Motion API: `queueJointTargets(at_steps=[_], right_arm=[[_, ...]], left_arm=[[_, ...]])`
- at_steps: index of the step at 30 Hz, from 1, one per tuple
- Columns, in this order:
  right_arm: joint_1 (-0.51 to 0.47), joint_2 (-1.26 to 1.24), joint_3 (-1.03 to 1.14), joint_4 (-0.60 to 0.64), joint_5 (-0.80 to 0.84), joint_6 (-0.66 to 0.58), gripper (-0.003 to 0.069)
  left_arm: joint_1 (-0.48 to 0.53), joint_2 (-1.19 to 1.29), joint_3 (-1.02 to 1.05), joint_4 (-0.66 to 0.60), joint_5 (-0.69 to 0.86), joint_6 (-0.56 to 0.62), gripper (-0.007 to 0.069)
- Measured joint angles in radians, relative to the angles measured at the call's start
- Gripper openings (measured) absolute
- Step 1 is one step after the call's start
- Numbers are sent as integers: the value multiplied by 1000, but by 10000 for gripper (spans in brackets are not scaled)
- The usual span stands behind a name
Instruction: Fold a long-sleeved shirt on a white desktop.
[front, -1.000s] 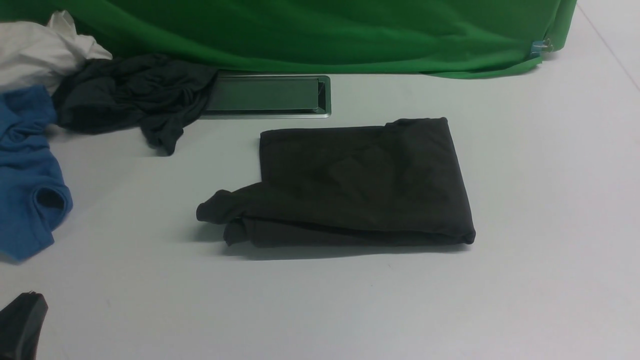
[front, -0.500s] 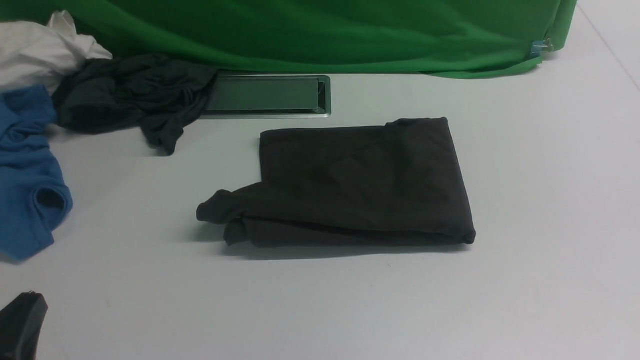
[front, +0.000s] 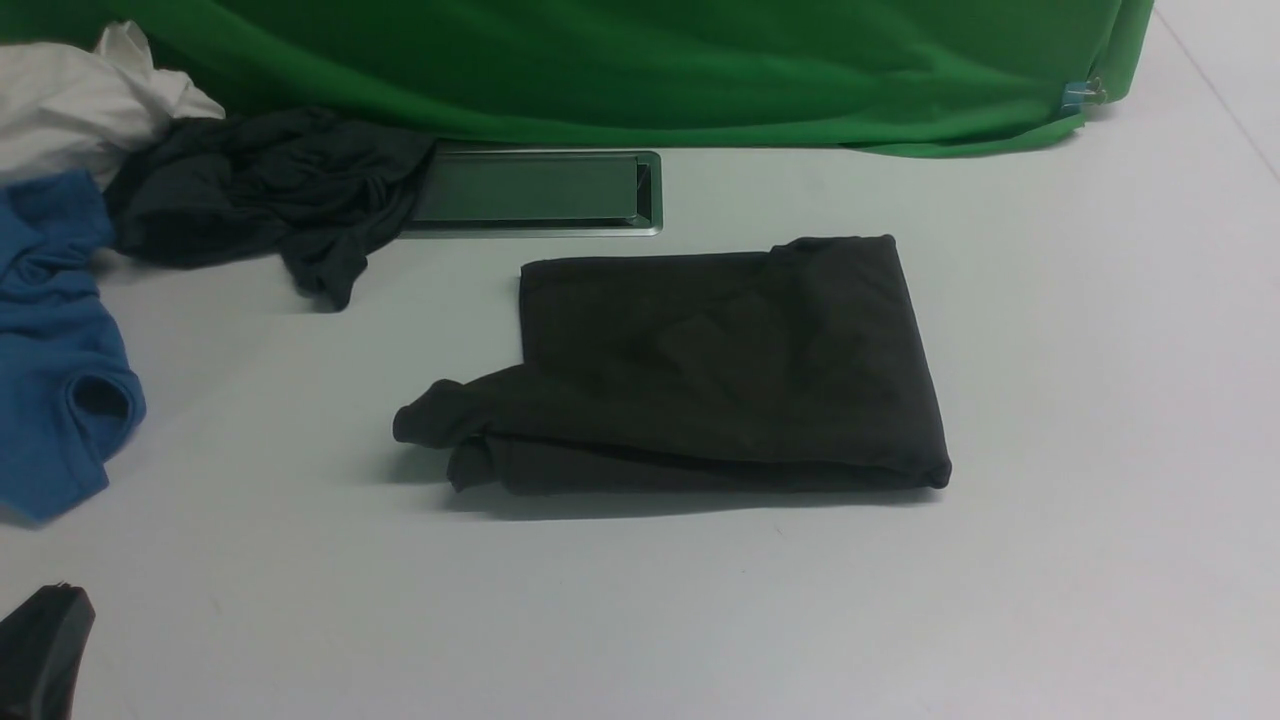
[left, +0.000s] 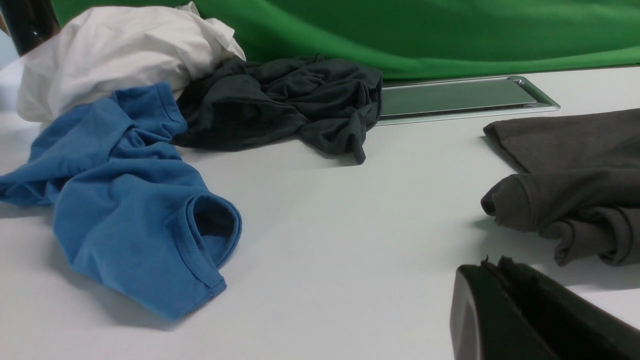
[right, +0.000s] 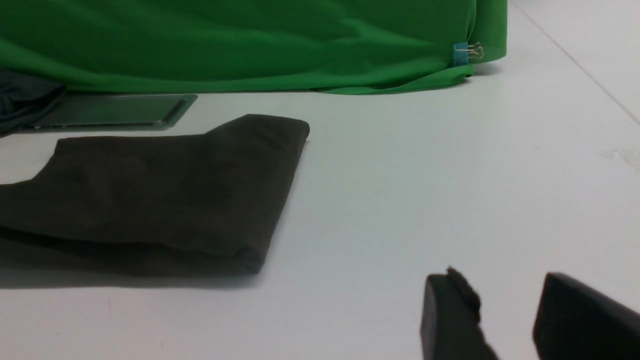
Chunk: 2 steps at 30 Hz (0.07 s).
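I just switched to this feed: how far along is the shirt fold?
Done: the long-sleeved shirt lies as a folded block on the white desktop.
In hand: nothing. The left gripper is shut and empty, the right gripper open, both off the cloth.
Left: perhaps tucking the sleeve cuffs jutting toward the blue shirt.

The long-sleeved shirt (front: 700, 365) lies folded flat near the middle of the white desktop (front: 1050, 560), with its bunched sleeve ends (front: 440, 430) sticking out toward the left. Behind it and a little to the left, the inset hatch (front: 530, 192) sits in the tabletop, close to the shirt's far edge but apart from it. The cloth backdrop (front: 650, 70) hangs behind the hatch, along the desktop's far side. At the far left lies a heap of garments (all well apart from the folded shirt): a crumpled dark garment (front: 260, 195) overlaps the hatch's left end, a pale cloth (front: 80, 100) lies behind and left of it, and another shirt (front: 55, 350) lies in front of both.
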Motion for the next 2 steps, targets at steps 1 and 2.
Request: queueJointTargets(at_steps=[1, 2], right_arm=[[0, 0, 0, 0, 0, 0, 239], [0, 0, 0, 0, 0, 0, 239]], left_arm=[[0, 0, 0, 0, 0, 0, 19], [0, 0, 0, 0, 0, 0, 19]])
